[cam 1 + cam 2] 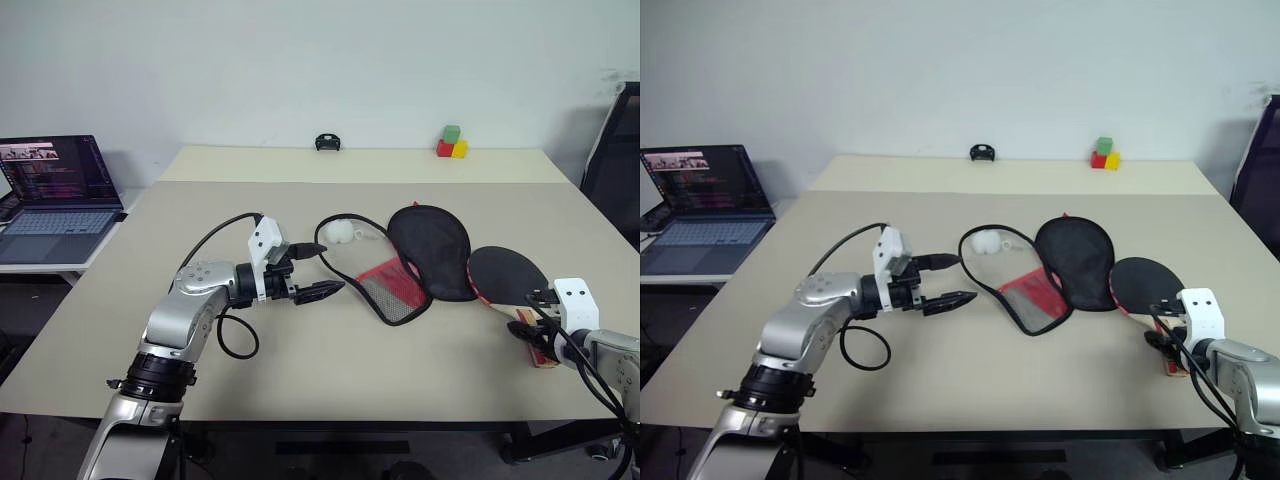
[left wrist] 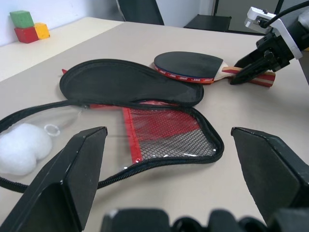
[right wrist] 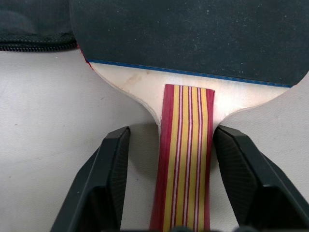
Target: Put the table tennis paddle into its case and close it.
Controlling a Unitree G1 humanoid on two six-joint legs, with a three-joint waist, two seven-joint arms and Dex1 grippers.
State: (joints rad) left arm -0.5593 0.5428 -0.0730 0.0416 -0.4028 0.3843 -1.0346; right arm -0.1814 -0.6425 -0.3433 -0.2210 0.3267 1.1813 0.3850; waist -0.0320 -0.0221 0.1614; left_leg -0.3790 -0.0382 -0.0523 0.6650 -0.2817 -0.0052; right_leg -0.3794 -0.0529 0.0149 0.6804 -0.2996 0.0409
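Observation:
The table tennis paddle (image 1: 508,275) lies flat at the right of the table, its black face against the case. Its striped handle (image 3: 186,145) runs between the fingers of my right gripper (image 3: 172,130), which is open, with a gap showing beside the handle. The case (image 1: 432,250) lies unzipped in mid-table, black flap folded back and red mesh part (image 1: 390,285) exposed. My left gripper (image 1: 330,268) is held open just left of the case and above the table, holding nothing. In the left wrist view the case (image 2: 145,87) lies ahead, with the paddle (image 2: 188,65) beyond it.
A white fluffy lump (image 1: 338,233) sits in the case's clear pocket. A laptop (image 1: 55,200) stands on a side table at the left. Coloured blocks (image 1: 452,143) and a small black object (image 1: 327,142) are at the table's far edge. A dark chair (image 1: 615,160) is at the right.

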